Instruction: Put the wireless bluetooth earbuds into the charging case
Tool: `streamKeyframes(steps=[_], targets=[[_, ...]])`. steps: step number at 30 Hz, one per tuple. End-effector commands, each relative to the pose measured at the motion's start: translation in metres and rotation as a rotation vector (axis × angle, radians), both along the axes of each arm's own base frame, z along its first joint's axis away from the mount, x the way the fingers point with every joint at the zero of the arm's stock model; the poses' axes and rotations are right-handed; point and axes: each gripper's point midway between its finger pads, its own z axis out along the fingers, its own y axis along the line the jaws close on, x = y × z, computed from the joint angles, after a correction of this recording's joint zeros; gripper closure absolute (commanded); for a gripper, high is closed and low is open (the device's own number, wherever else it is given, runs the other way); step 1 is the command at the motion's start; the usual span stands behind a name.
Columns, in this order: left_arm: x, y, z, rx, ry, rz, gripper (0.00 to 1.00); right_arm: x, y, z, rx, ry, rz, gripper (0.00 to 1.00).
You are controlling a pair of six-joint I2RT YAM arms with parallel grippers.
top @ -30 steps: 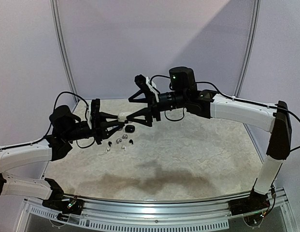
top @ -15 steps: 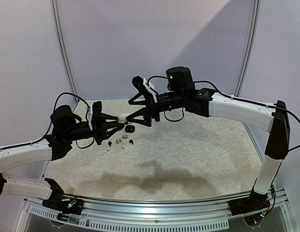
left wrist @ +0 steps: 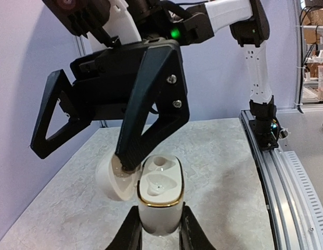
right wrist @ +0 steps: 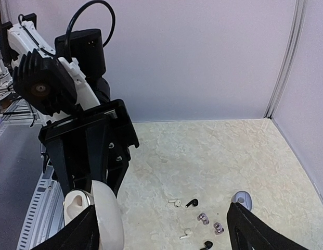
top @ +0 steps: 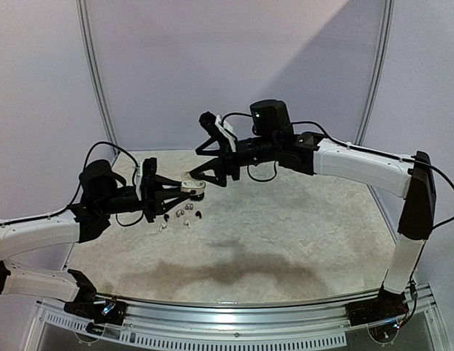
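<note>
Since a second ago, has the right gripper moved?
Yes. The right gripper has edged left, away from the right wall strip, toward the charging case.

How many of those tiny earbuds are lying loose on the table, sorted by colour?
White earbuds: 2
Black earbuds: 2
Greyish earbuds: 2
Total: 6

White charging case [left wrist: 160,213] with a gold rim, upright at bottom centre, lid flipped open, both wells empty. Six loose earbuds [right wrist: 203,219], white/black/clear-ish, scattered lower-middle on the worktop [right wrist: 229,156].
</note>
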Motion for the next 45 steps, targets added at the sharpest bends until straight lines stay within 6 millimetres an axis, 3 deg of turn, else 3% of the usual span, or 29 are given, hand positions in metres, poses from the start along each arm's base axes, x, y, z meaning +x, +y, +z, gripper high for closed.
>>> streamKeyframes(steps=[1, 7, 21, 27, 32, 45], targets=[[-0.007, -0.003, 0.016, -0.042, -0.028, -0.036, 1.00, 0.012, -0.001, -0.018, -0.052, 0.018, -0.035, 0.15], [0.003, 0.000, 0.019, -0.101, 0.115, 0.022, 1.00, -0.002, -0.002, -0.008, -0.038, 0.048, 0.059, 0.15], [0.014, 0.004, 0.017, -0.147, 0.220, 0.080, 1.00, -0.010, -0.008, 0.023, 0.062, 0.136, 0.141, 0.10], [0.013, 0.008, 0.034, -0.203, 0.191, 0.087, 1.00, 0.003, -0.023, 0.024, 0.092, 0.154, 0.071, 0.10], [0.011, 0.009, 0.046, -0.233, 0.167, 0.076, 1.00, 0.000, -0.024, 0.011, 0.122, 0.225, 0.060, 0.20], [0.013, 0.006, 0.050, -0.249, 0.163, 0.076, 1.00, -0.022, -0.011, 0.021, 0.222, 0.240, 0.132, 0.41]])
